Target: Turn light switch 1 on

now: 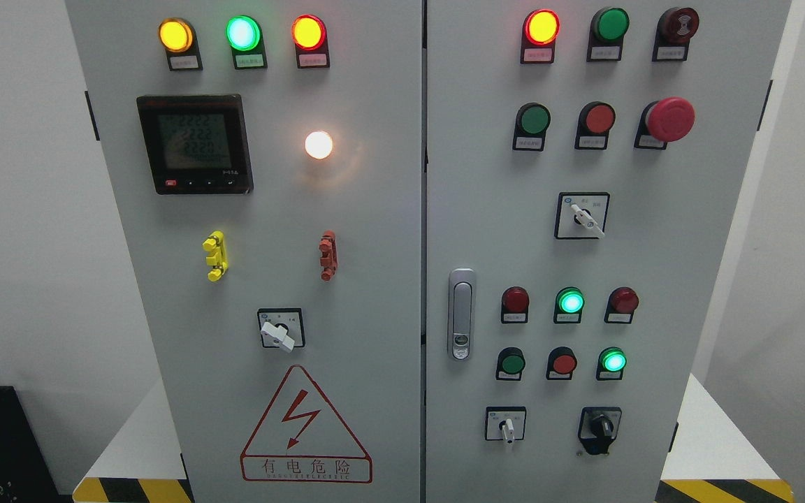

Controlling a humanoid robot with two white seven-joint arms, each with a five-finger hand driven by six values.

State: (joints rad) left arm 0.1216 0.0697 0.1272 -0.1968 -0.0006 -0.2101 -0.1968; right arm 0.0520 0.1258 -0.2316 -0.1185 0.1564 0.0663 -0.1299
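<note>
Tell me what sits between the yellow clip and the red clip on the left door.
Nothing: in the head view the stretch of grey door between the yellow clip and the red clip is bare. The white lamp glows above it.

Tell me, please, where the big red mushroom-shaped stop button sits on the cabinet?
The stop button sits upper right on the right door, right of a flat red button.

Ahead of me stands a grey cabinet (pixel 367 293) with two doors. On the left door I see a black meter (pixel 195 144) with a lit screen, a yellow clip (pixel 215 256) and a red clip (pixel 328 256) below it, and a red warning triangle (pixel 305 429) near the bottom. On the right door sit a silver door handle (pixel 461 314) and a big red mushroom button (pixel 669 119).
</note>
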